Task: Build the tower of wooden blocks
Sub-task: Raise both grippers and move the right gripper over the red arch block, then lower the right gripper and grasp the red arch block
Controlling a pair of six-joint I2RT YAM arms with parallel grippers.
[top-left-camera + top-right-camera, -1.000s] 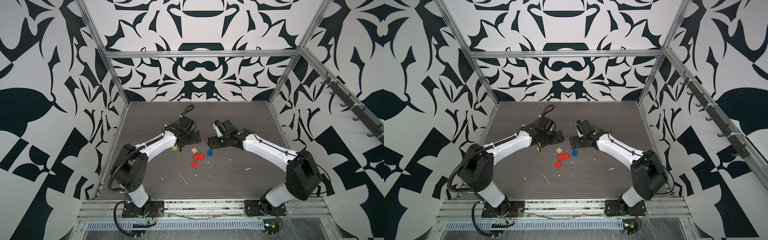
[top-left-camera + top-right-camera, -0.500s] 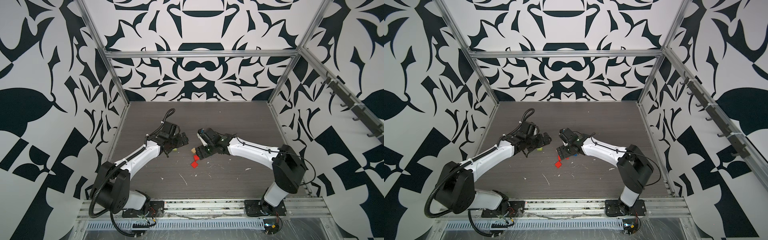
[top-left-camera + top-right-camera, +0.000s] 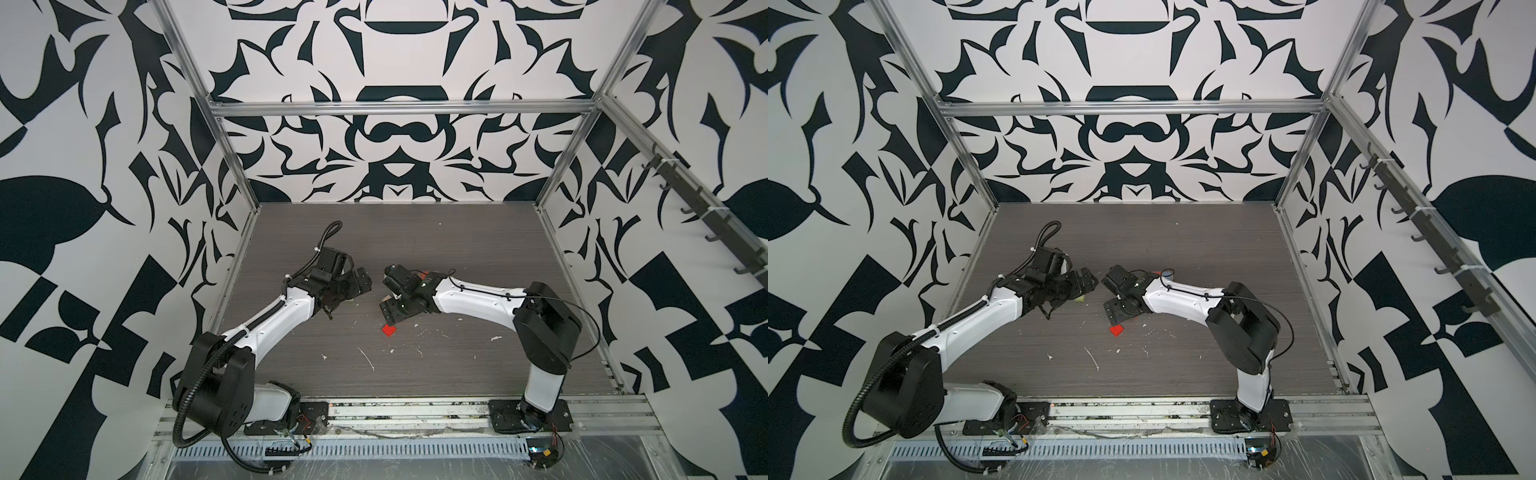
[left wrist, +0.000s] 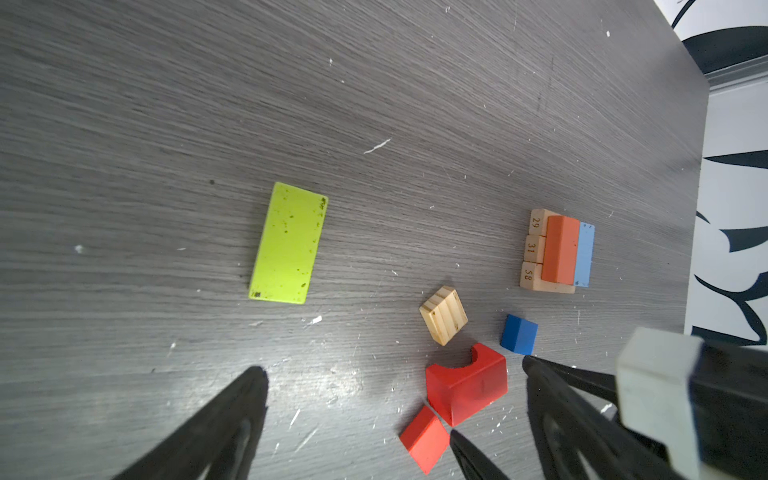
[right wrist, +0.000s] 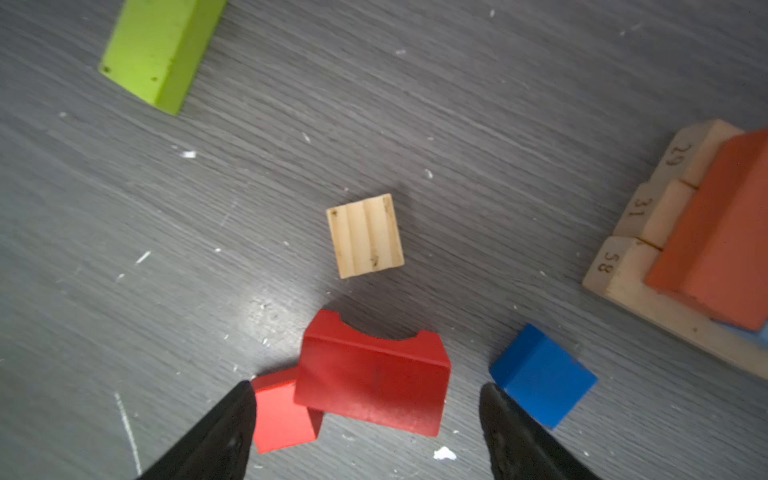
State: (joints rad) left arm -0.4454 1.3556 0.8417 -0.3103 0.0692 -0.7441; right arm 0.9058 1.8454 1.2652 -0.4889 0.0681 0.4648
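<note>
Red arch block [image 5: 372, 376] now lies between the spread, empty jaws of the right end effector [image 5: 368, 392], newly swung over it: grasp likely next; left end effector [image 3: 360, 283] gapes empty

Three small tan wooden blocks [image 4: 532, 249] side by side show numbers on their ends: 29, 31 and 58.

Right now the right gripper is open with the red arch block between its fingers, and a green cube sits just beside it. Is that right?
Not quite. The cube beside the right gripper is dark blue, not green, as the right wrist view shows. The rest holds: the gripper is open, with the red arch block between its fingers.
</note>
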